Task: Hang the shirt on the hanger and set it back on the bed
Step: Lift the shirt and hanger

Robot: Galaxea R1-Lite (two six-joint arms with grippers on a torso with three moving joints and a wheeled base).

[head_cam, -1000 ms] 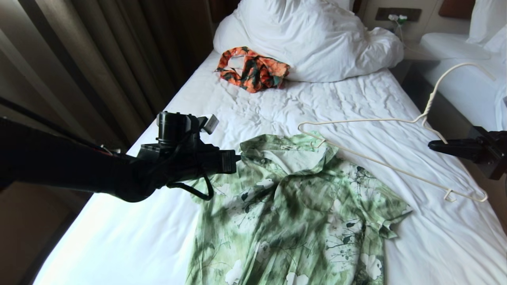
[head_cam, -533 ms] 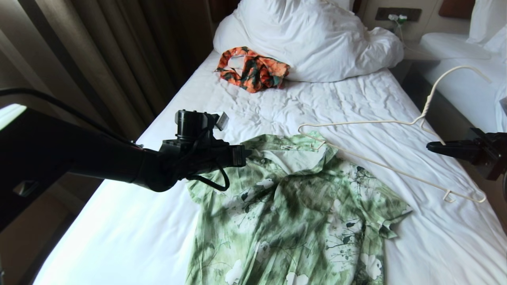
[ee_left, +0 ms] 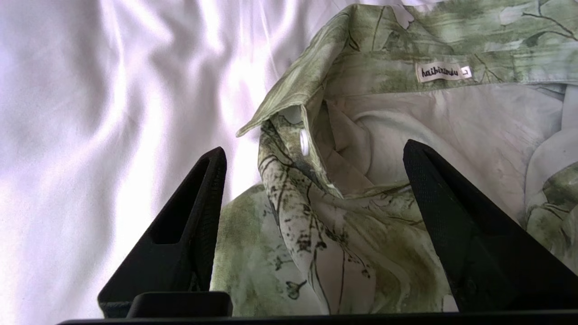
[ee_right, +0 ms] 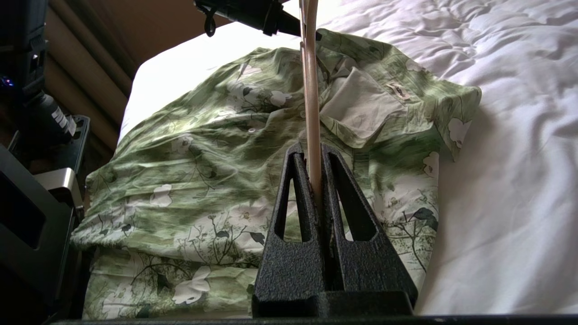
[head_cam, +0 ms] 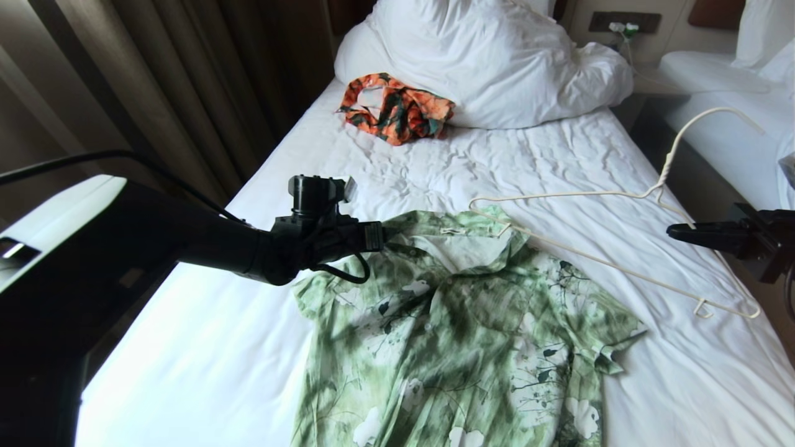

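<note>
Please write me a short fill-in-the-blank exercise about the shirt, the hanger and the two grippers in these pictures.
1. The right gripper is shut on the ____.
2. The left gripper, jaws open, is at the shirt's ____.
3. The shirt lies spread on the ____.
4. The orange garment lies beside the white ____.

Missing words: hanger; collar; bed; pillow

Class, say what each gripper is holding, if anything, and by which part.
The right gripper pinches the hanger by its wire frame. The left gripper is open at the shirt collar, holding nothing.
</note>
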